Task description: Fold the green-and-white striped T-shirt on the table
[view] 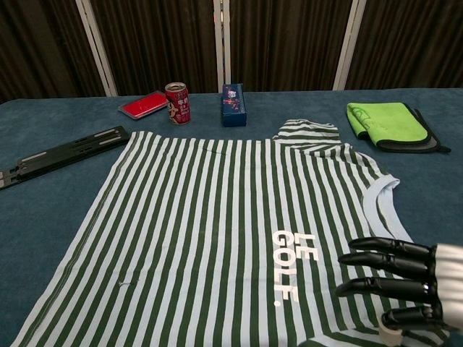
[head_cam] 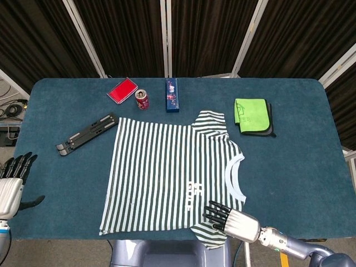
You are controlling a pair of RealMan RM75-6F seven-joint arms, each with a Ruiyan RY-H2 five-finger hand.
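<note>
Head view: striped T-shirt (head_cam: 169, 175) lies flat, spread out mid-worktop (head_cam: 295, 144), hem toward robot's left, collar toward robot's right, so long axis runs left-right across the worktop. Far sleeve already bunched/tucked in near the green cloth (head_cam: 251, 115); near sleeve hangs at the worktop's front edge.

Right hand (head_cam: 229, 222) sits over that near sleeve, just below the collar, fingers extended and apart, pointing left along the shirt, holding nothing. Whether fingertips actually touch fabric: can't tell; chest view shows them low over the stripes beside the "LE GOLF" print.

Left hand (head_cam: 12, 183) is over the worktop's left edge, well apart from the shirt, fingers spread, empty.

Key relation: right hand is by far the nearer, w/ near sleeve directly under it and shirt body stretching away to its left. Judged next move: right hand takes near sleeve/edge and folds it away from robot, across the short axis. Left hand would need to travel in to reach the hem corner.

Soda can (head_cam: 142, 99), blue box (head_cam: 172, 94) sit beyond the shirt, apart from it; black stand sits just to its left.
</note>
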